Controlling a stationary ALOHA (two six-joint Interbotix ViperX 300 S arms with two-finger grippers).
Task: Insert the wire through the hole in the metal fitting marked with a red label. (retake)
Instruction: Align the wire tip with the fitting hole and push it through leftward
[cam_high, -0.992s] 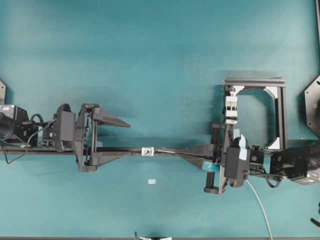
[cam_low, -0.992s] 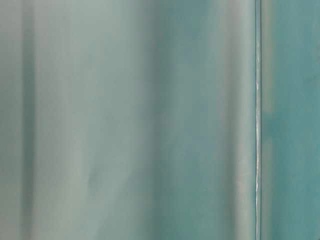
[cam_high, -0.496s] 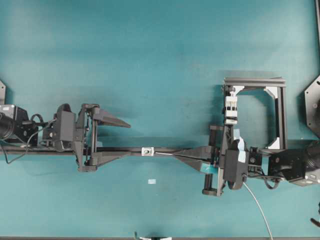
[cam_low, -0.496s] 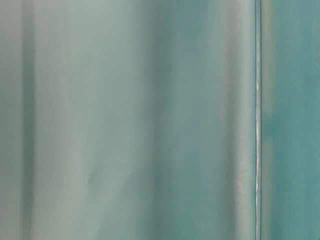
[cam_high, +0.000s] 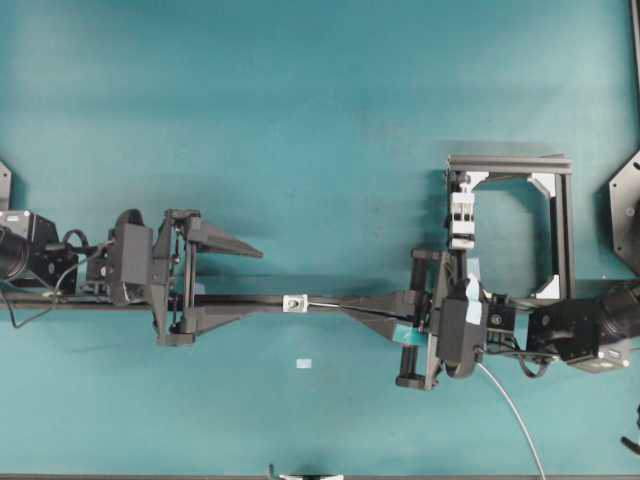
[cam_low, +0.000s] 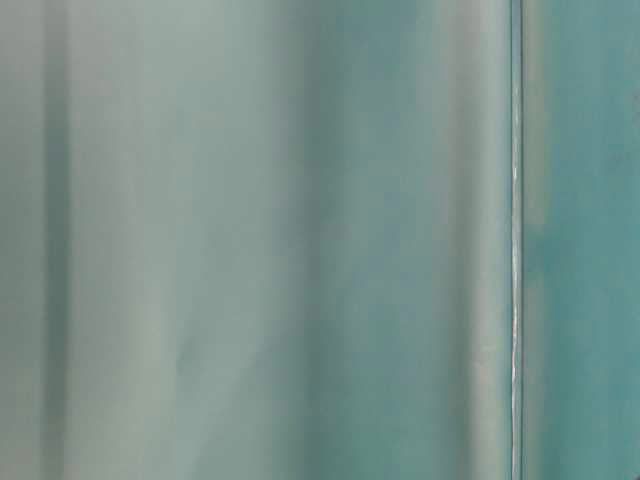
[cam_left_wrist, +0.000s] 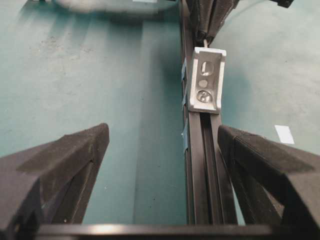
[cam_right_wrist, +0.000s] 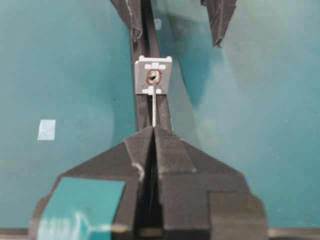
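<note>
the right gripper (cam_right_wrist: 153, 131), matte black, pinches the thin silvery wire (cam_right_wrist: 154, 107) before the red-ringed hole (cam_right_wrist: 153, 77) in the square metal fitting (cam_right_wrist: 153, 75); the left gripper (cam_left_wrist: 160, 145) gapes.

A teal table surface (cam_high: 320, 120) fills the overhead view. A long black rail (cam_high: 240, 299) lies across it from left to right. To the right stands a black rectangular frame (cam_high: 560, 225), with a white clamp block (cam_high: 461, 218) mounted on its left side and white corner brackets inside. A small pale rectangular sticker (cam_high: 304, 363) lies flat on the table just below the rail. The table-level view shows only blurred teal and grey bands with a thin bright vertical line.
</note>
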